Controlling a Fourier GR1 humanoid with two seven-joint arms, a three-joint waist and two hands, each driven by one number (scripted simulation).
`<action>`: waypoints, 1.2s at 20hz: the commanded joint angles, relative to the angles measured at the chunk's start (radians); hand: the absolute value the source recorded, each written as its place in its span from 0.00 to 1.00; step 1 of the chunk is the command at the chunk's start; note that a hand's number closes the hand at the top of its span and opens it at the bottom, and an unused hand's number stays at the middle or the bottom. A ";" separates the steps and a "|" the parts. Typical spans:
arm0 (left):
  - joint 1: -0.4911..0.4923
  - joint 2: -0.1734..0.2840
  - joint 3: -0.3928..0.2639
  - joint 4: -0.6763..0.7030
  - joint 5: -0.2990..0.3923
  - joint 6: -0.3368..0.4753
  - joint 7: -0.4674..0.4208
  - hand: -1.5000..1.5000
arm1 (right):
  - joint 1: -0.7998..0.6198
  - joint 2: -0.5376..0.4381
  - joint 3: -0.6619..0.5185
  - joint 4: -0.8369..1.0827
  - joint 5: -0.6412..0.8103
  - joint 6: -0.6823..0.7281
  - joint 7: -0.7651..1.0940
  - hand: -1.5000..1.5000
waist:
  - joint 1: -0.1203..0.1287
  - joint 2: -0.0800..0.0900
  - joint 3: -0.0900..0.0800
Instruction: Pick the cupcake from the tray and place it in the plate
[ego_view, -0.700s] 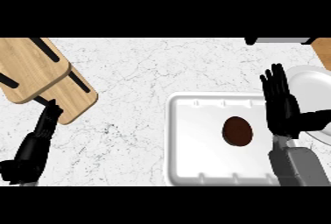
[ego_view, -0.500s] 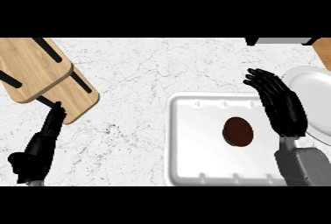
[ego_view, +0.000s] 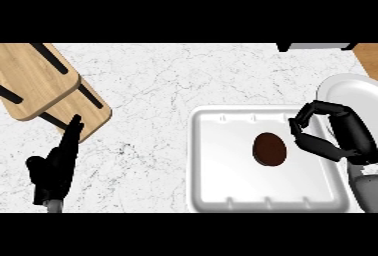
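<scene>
The brown cupcake (ego_view: 270, 149) sits in the middle of the white tray (ego_view: 221, 190) on the counter (ego_view: 170, 80), untouched. The right hand (ego_view: 336, 137) hovers just beside it, fingers curled, grasping nothing, partly over the plate (ego_view: 347, 90). The left hand (ego_view: 55, 167) rests released near the wooden boards (ego_view: 44, 85)
</scene>
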 joint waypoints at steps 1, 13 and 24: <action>-0.010 -0.027 -0.017 0.022 0.006 0.021 0.080 0.50 | 0.109 0.181 -0.038 0.032 -0.228 0.039 -0.100 0.00 | -0.010 0.012 0.005; -0.052 -0.086 -0.074 0.075 -0.062 0.043 0.127 0.50 | 0.046 -0.132 0.063 0.067 0.191 0.134 -0.230 0.00 | 0.026 0.005 -0.005; -0.119 -0.062 -0.010 0.095 -0.042 -0.001 0.160 0.50 | -0.076 -0.277 0.194 -0.051 0.288 0.439 0.161 0.00 | 0.032 0.007 -0.006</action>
